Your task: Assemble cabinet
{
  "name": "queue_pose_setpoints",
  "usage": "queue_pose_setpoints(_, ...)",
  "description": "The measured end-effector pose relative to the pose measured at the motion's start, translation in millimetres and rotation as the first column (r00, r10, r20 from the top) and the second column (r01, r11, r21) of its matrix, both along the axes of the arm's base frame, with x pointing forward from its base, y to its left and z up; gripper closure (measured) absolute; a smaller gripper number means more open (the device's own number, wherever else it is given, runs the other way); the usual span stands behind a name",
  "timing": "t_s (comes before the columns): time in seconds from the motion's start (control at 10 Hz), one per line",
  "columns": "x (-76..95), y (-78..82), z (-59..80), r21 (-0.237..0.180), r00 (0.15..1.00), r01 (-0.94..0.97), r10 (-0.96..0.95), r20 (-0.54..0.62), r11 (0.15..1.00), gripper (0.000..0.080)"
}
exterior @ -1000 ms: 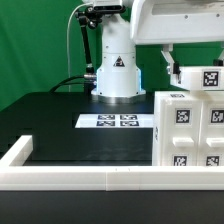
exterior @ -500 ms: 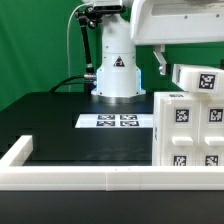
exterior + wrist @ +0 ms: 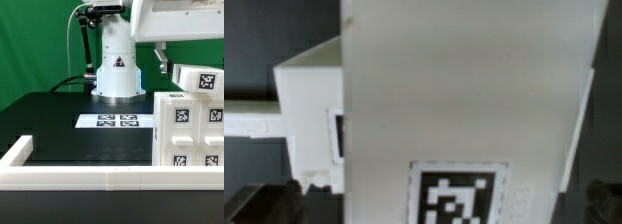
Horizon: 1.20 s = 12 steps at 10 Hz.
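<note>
Change: since a second ago the gripper [image 3: 164, 62] has spread its jaws, and the block [image 3: 197, 78] now sits tilted on the cabinet body [image 3: 190, 130].
Gripper: jaws wide apart, holding nothing.
Exterior view: marker board [image 3: 116, 121] and border frame [image 3: 75, 177] on the black table [image 3: 60, 120].
Wrist view: block [image 3: 455, 90] fills the picture, tag [image 3: 461, 193] facing up.
Block axis: long side runs front to back in the exterior view, its short side between the fingers.

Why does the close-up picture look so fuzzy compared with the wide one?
Wrist view: the white cabinet block fills the frame so near the lens that its edges and its marker tag blur. Exterior view: evenly lit and sharper, tags on the cabinet body crisp, soft sheen on the black table.
</note>
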<state>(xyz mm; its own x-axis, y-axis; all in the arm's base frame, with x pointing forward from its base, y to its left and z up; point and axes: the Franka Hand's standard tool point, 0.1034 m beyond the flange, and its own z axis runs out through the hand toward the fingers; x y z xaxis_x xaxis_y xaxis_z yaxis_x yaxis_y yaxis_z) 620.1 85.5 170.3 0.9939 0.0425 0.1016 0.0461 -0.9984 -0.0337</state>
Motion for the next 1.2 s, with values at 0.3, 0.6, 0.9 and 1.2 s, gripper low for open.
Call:
queue_pose_setpoints(0.3, 2.3, -1.3, -1.3, 0.001, 1.0, 0.0, 0.0, 0.02, 1.0, 0.0003)
queue_pose_setpoints(0.6, 1.4, -1.7, -2.4, 0.001, 1.0, 0.004, -0.004, 0.013, 1.0, 0.0099)
queue_pose_setpoints(0.9, 1.4, -2.1, -2.5, 0.001, 1.0, 0.007, -0.007, 0.013, 1.0, 0.0242)
queue_pose_setpoints(1.2, 1.5, -1.8, -2.6, 0.008, 0.999, 0.051, -0.051, 0.011, 0.999, 0.0242)
